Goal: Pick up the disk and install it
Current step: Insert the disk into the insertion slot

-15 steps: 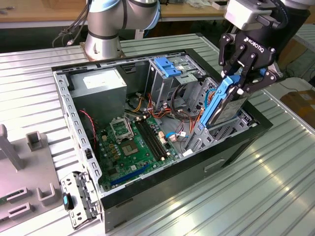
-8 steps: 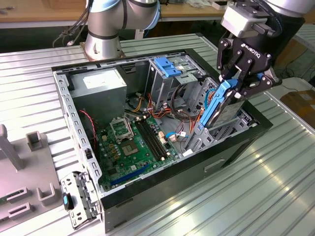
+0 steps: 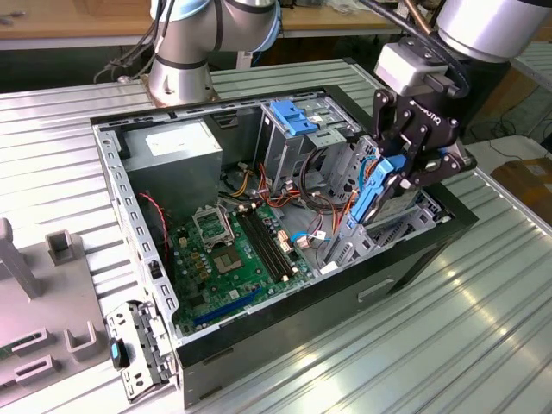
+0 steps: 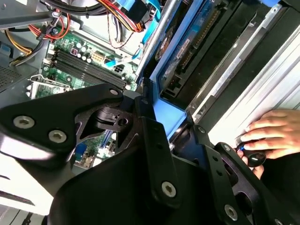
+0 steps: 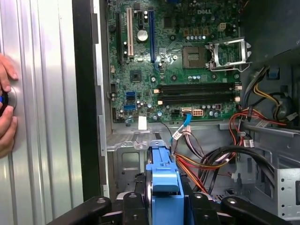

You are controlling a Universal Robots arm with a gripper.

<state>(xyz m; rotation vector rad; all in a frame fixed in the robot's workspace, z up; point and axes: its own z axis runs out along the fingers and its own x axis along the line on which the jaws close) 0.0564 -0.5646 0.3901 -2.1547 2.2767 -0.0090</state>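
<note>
Gripper (image 3: pixel 392 179) clamps disk (image 3: pixel 368 201); both wrist views catch person's hand (image 4: pixel 274 133)

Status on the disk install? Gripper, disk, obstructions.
Black gripper shut on flat metal disk in blue plastic rail frame, edge-on over grey metal drive cage. Not seated. Person's hand on ribbed table beside case; red-orange wires near cage.

arm (image 3: pixel 492 26): silver tubes, pale-blue joint caps | tool (image 3: pixel 392 177): black — silver screws | wrist box (image 3: pixel 404 67): grey
</note>
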